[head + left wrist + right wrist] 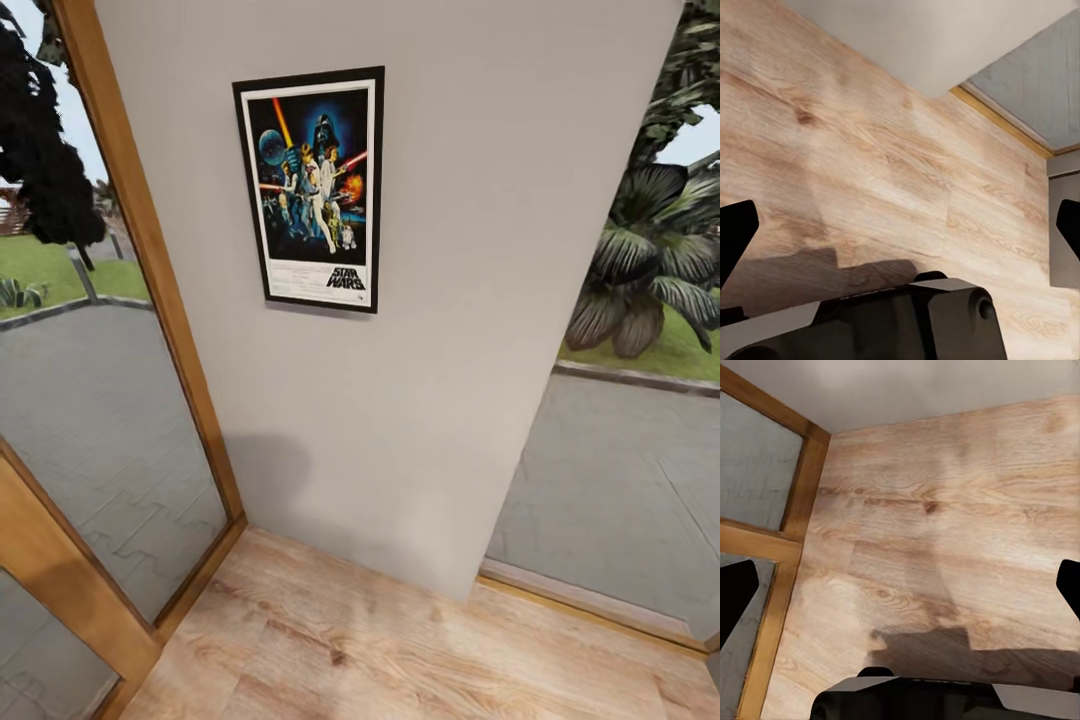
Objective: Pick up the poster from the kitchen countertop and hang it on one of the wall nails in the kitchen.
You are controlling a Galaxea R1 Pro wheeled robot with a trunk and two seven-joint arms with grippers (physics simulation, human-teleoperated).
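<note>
You had the poster [312, 190] hanging flat on the pale grey wall [450, 300], in the upper middle of the head view, a little left of centre; its black frame sat square against the plaster, with the Star Wars title at its lower right corner. To the left of the wall stood a wooden door frame [150, 260] with glass panes showing grey paving and grass outside, and to the right another pane looked out on broad-leaved plants [650, 270]. Light wood flooring [380, 640] filled the bottom of that frame. Your left gripper [900, 225] pointed down at the same floor, its dark fingertips [735, 232] spread to both edges of the picture with nothing between them. Your right gripper [900, 585] was likewise released and holding nothing, above the floorboards beside the door frame.
</note>
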